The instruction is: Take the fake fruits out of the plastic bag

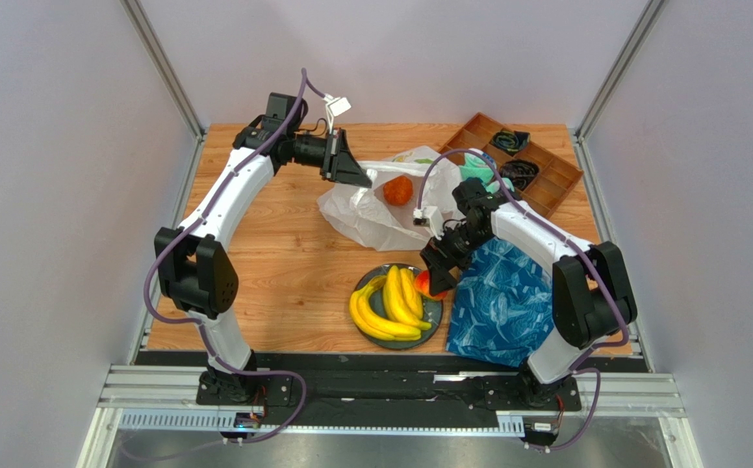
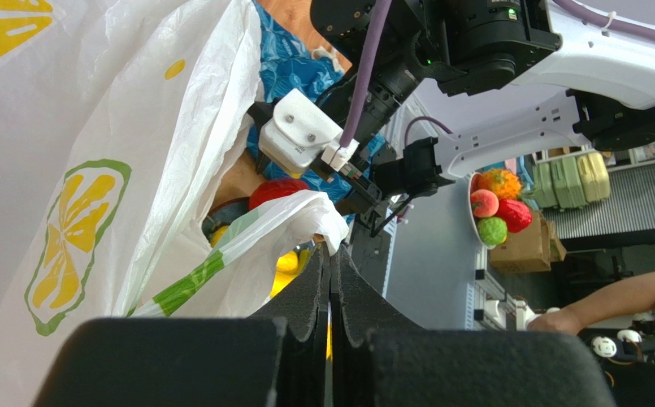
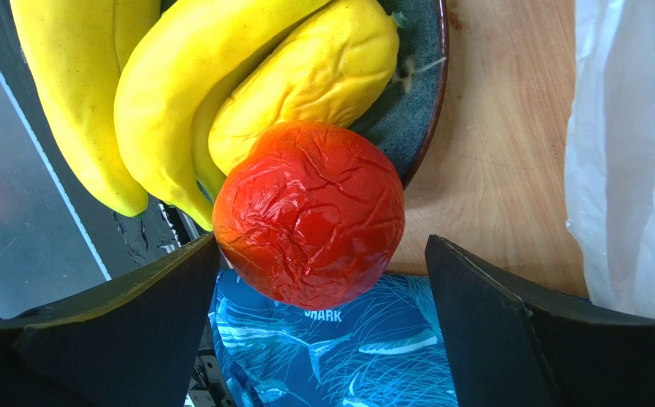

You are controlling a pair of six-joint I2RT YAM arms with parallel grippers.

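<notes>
Left jaws pinch plastic bag (image 2: 178, 127); right jaws spread around red fruit (image 3: 309, 212), mostly hidden from above.

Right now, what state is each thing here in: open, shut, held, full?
left gripper: shut on the edge of the plastic bag.
right gripper: open around the red-orange fruit, not gripping it.
plastic bag: mouth held open, orange ball inside.
red-orange fruit: out of the bag, at the rim of the plate.
bananas: lying on the plate.
blue cloth: spread beside the plate.
</notes>
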